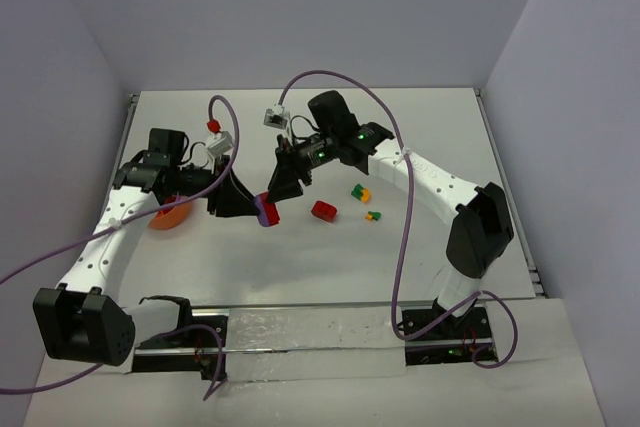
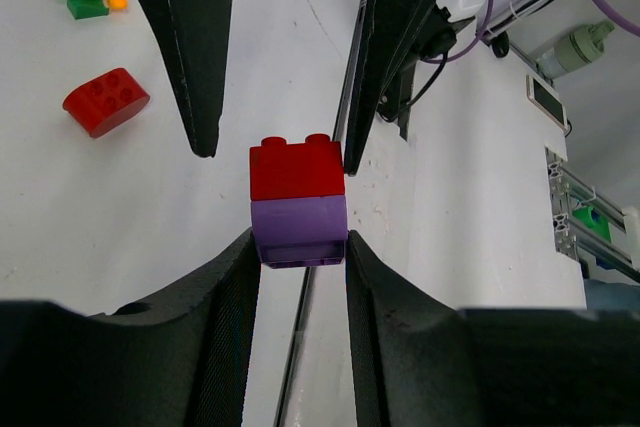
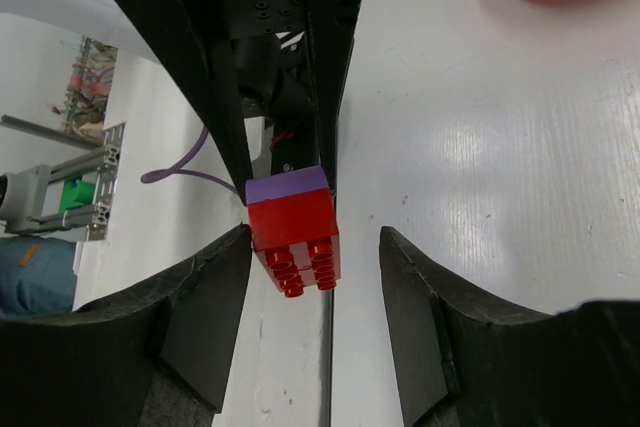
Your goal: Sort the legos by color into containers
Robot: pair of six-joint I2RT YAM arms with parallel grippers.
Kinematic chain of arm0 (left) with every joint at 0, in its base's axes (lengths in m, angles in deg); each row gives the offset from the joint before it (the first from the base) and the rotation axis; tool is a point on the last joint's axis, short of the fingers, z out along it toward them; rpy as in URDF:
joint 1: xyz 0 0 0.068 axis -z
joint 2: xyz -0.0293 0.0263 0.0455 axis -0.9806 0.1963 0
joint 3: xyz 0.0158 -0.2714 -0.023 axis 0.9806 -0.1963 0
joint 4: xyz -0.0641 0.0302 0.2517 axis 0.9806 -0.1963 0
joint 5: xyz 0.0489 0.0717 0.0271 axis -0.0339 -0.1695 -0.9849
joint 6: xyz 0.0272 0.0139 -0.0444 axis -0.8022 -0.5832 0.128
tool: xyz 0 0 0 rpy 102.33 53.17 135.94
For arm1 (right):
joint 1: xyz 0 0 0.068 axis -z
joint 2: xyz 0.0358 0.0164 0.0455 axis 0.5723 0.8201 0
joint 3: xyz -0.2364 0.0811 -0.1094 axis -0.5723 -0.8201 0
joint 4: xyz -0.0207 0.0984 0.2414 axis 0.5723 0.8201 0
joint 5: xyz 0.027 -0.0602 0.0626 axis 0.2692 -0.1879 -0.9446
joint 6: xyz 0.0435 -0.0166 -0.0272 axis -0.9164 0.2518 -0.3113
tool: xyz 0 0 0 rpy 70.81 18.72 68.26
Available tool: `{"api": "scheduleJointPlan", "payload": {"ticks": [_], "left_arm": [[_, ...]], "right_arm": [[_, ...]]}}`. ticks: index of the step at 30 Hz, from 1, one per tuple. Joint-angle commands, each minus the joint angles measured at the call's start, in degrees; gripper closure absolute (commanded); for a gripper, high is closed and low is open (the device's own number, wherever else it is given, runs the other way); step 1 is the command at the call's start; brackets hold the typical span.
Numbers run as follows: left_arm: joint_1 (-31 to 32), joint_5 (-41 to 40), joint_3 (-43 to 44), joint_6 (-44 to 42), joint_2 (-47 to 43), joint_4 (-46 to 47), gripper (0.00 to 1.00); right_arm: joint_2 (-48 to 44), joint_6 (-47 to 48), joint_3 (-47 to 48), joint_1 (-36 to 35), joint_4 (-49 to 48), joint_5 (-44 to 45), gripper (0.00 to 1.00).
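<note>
The left gripper [image 2: 300, 242] pinches a purple brick [image 2: 298, 232] by its two flat sides; a red brick [image 2: 296, 169] of the same width is stuck on the purple one's far end, so the two make one short block, glossy, red half and purple half; the red end shows two rows of round studs, which point at the right gripper [image 3: 315, 237]. The right gripper is spread, its fingers [image 3: 210, 297] on either side of the red brick; one fingertip is at the brick's edge, the other apart from it. The block sits near the middle of the counter [image 1: 420, 127], right of the orange bowl [image 1: 170, 217]. Right of the block a loose red brick [image 1: 324, 210] lies on the counter; farther right lie green-and-yellow bits [image 1: 360, 192], just beside each other.
</note>
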Motion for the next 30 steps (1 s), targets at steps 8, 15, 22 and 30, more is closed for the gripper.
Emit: {"api": "scheduleJointPlan", "payload": {"ticks": [8,15,22,30], "left_arm": [[0.95,2.38,0.47,3.11,-2.28,5.54,1.0],[0.95,2.11,-0.05,3.86,-2.27,6.11,0.99],[0.9,-0.77,-0.08,5.87,-2.39,7.02,0.47],[1.03,-1.29,-0.6,10.4,-3.48,11.72,0.4]], "right_arm": [[0.67,4.74,1.56,-1.74,1.83,-1.77,0.46],[0.7,6.12,2.15,-2.05,3.08,-2.9,0.74],[0.02,6.15,1.49,-2.19,2.78,-2.1,1.0],[0.16,6.79,2.21,-2.75,4.04,-1.18,1.0]]}}
